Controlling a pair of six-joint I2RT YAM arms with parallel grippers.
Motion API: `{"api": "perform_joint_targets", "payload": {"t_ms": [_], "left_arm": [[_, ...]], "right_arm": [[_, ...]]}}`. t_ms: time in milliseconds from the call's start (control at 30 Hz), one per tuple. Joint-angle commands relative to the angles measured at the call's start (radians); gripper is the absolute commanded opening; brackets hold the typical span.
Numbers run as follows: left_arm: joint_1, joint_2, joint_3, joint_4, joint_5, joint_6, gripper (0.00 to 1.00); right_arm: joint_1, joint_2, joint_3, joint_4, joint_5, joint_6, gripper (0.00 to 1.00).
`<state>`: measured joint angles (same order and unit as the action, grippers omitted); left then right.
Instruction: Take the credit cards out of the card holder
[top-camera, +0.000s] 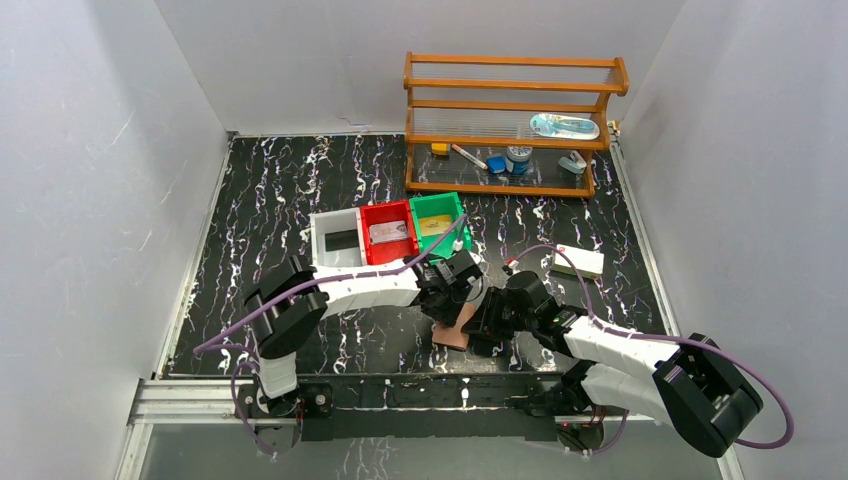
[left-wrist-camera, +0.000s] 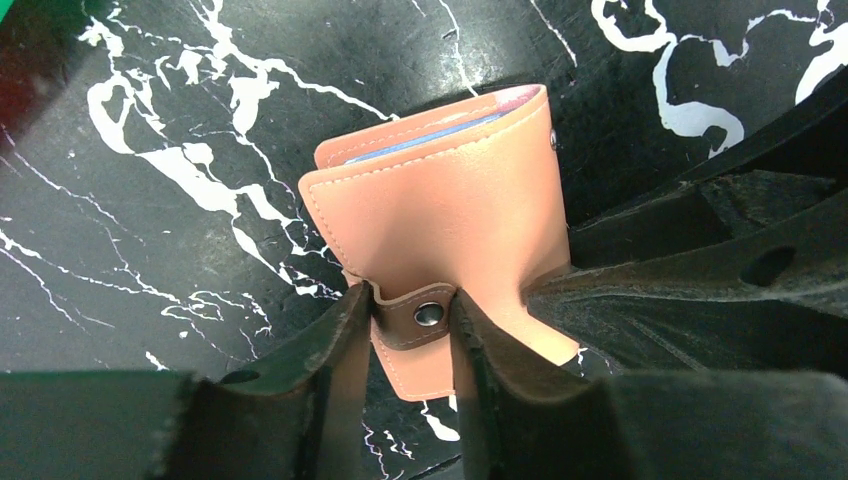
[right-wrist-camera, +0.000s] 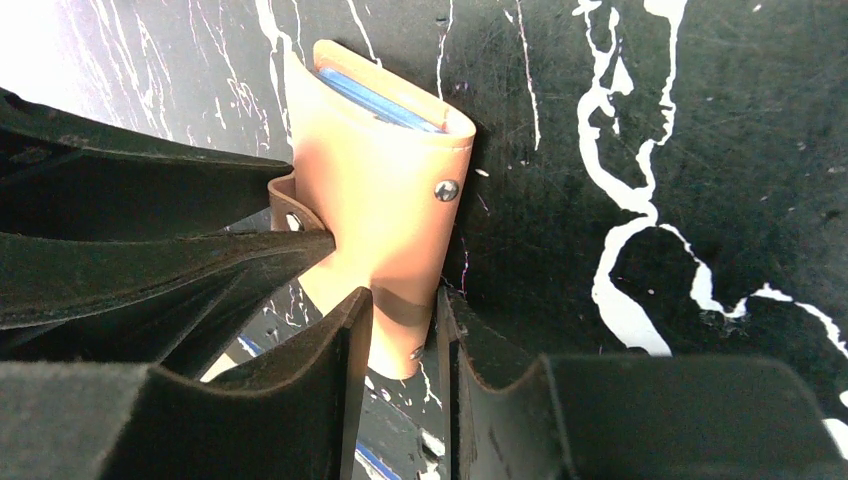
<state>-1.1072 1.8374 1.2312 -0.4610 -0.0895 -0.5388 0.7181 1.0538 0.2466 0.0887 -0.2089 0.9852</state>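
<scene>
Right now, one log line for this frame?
left gripper: pinching strap tab | right gripper: clamping card holder | state: folded | cards: inside

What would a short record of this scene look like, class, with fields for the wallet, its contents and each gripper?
Card holder: pinkish-tan leather bifold wallet, folded, over the black marbled table
Contents: blue card edge showing inside the fold
Left gripper: closed on the wallet's brown snap strap tab
Right gripper: closed on one end of the wallet

Nothing legible anywhere I look. The flat piece (top-camera: 391, 232) in the red bin (top-camera: 392, 256) perhaps bears print, too small to read.
</scene>
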Motion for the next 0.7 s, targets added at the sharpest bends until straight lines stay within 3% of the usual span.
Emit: {"api": "perform_joint_targets", "payload": {"t_ms": [0,367,667], "left_arm": [[-0.014,-0.008,-0.028,-0.041,-0.080,-0.016,0.24],[-0.002,-0.121,-0.153,0.149,0.056,-0.064,0.19],[0.133,-0.259,-0.336,0.373,0.314,-0.113,0.17]], "right_arm": [[-0.003,0.011,-0.002,-0.027,0.031,-0.001,0.39],[-0.006,0.069,0.052,-0.134,0.074,-0.026,0.40],[-0.007,0.080,0.083,-0.181,0.088,-0.053,0.41]]}}
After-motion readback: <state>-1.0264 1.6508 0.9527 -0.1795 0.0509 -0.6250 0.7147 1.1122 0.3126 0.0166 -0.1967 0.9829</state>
